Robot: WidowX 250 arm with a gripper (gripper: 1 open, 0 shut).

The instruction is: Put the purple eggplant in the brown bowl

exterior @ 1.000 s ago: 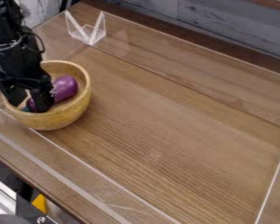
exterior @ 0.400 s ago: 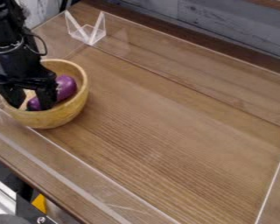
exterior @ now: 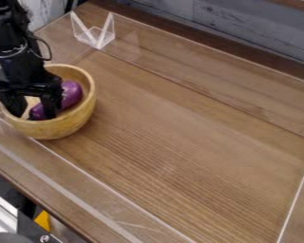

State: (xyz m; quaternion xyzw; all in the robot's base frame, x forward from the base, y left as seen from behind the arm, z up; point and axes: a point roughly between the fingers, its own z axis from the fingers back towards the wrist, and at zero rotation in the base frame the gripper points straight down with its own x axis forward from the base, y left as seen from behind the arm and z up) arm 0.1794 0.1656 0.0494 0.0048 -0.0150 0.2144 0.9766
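Purple eggplant (exterior: 68,95) lies inside brown bowl (exterior: 76,116), just right of tool (exterior: 31,102). Tool's w/ jaws spread wide, holding nothing, pointing down into bowl. Judging placement done; next move prob. straight up.

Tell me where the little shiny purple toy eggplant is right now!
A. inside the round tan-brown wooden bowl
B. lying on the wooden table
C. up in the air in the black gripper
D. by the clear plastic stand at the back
A: the little shiny purple toy eggplant lies inside the round tan-brown wooden bowl, with the open black gripper over it.
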